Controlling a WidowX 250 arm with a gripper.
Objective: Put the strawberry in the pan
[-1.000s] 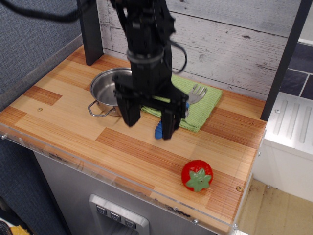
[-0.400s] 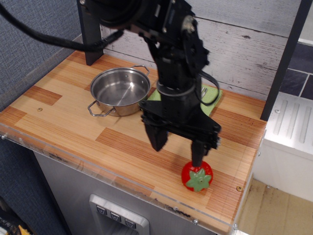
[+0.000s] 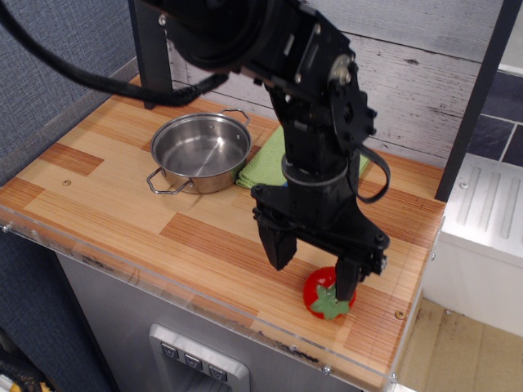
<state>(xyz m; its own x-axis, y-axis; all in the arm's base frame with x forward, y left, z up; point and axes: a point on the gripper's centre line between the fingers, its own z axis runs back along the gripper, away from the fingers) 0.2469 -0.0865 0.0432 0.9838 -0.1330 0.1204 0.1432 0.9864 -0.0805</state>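
The claw stands spread wide, grasping nothing, its two dark fingers pointing down at the worktop. One finger sits to the left of the strawberry; the other crosses in front of the fruit's upper right side. Whether that finger touches the fruit cannot be told from this view. The fruit lies partly between the fingers but off centre, nearer the right one.

The strawberry rests on the worktop near the front right edge, its green cap facing up and toward the camera. It is well apart from the pan, which sits empty at the back left with its wire loop handles clear.

Handling assessment (a judgement, not an observation): the fruit looks like a light, hard, glossy toy. A smooth rounded body of that kind is likely to slip or squirt out if pinched off centre. The best hold appears to be across the widest part of the red body, below the cap. The proximity to the worktop's front edge means a nudge could roll it off.

A green cloth lies behind the arm, beside the pan.
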